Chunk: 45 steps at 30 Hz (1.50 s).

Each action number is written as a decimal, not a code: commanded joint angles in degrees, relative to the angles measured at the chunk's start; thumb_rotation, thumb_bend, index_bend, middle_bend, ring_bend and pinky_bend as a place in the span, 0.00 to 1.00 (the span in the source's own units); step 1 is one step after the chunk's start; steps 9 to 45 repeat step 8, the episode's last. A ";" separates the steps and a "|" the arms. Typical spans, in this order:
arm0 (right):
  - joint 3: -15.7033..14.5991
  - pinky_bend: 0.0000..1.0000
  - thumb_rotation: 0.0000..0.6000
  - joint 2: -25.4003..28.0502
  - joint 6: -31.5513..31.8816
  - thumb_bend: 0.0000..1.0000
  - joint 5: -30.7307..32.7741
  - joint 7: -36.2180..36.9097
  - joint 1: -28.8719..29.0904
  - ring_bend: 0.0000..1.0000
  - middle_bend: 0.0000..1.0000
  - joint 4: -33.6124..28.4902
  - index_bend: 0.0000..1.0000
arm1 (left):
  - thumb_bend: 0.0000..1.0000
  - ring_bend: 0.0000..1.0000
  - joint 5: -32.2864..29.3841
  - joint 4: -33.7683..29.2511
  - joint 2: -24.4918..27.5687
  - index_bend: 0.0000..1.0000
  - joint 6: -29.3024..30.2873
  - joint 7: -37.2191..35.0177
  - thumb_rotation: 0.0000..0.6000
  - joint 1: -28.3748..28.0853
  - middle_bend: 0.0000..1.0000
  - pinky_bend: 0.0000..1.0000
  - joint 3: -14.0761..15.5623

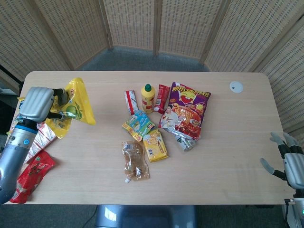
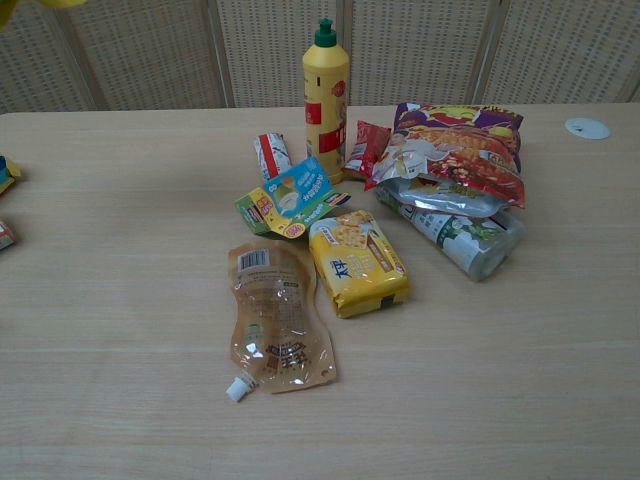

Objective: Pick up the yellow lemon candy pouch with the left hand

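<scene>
Yellow lemon candy pouch (image 1: 72,108) hangs clear of the desk (image 1: 228,156), pinched in the left robot hand (image 1: 38,103) above its far-left edge, apparently lifted free, while the right robot hand (image 1: 290,161) idles, fingers spread, holding nothing.

Wicker screens (image 1: 156,23) behind wooden table (image 1: 228,156)

At the table's (image 1: 228,156) left end we see the left hand (image 1: 39,103) holding the lemon candy pouch (image 1: 75,105) up off the surface, above a heap of snack packets (image 1: 33,156). Mid-table, we find the squeeze bottle (image 1: 148,98) standing behind a small carton (image 1: 138,125); the biscuit pack (image 1: 155,145) lies in front of that, with the spouted pouch (image 1: 133,160) just left of it. Right of them lies the big chip bag (image 1: 186,109). The right hand (image 1: 289,159) hangs off the table's right edge.
</scene>
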 commanded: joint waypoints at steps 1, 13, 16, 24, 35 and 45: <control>-0.05 0.00 0.07 -0.48 -0.60 0.27 0.04 -0.10 0.37 0.00 0.25 0.25 0.07 | 0.07 0.76 -0.69 -0.44 0.92 0.66 0.28 -0.70 1.00 0.47 0.69 0.84 -0.59; 0.23 0.00 0.07 -1.41 -1.50 0.27 0.29 -0.83 1.22 0.00 0.25 0.58 0.07 | 0.07 0.76 -0.56 0.28 0.65 0.66 -0.21 -1.14 1.00 0.41 0.69 0.84 -0.44; 0.23 0.00 0.07 -1.41 -1.50 0.27 0.29 -0.83 1.22 0.00 0.25 0.58 0.07 | 0.07 0.76 -0.56 0.28 0.65 0.66 -0.21 -1.14 1.00 0.41 0.69 0.84 -0.44; 0.23 0.00 0.07 -1.41 -1.50 0.27 0.29 -0.83 1.22 0.00 0.25 0.58 0.07 | 0.07 0.76 -0.56 0.28 0.65 0.66 -0.21 -1.14 1.00 0.41 0.69 0.84 -0.44; 0.23 0.00 0.07 -1.41 -1.50 0.27 0.29 -0.83 1.22 0.00 0.25 0.58 0.07 | 0.07 0.76 -0.56 0.28 0.65 0.66 -0.21 -1.14 1.00 0.41 0.69 0.84 -0.44; 0.23 0.00 0.07 -1.41 -1.50 0.27 0.29 -0.83 1.22 0.00 0.25 0.58 0.07 | 0.07 0.76 -0.56 0.28 0.65 0.66 -0.21 -1.14 1.00 0.41 0.69 0.84 -0.44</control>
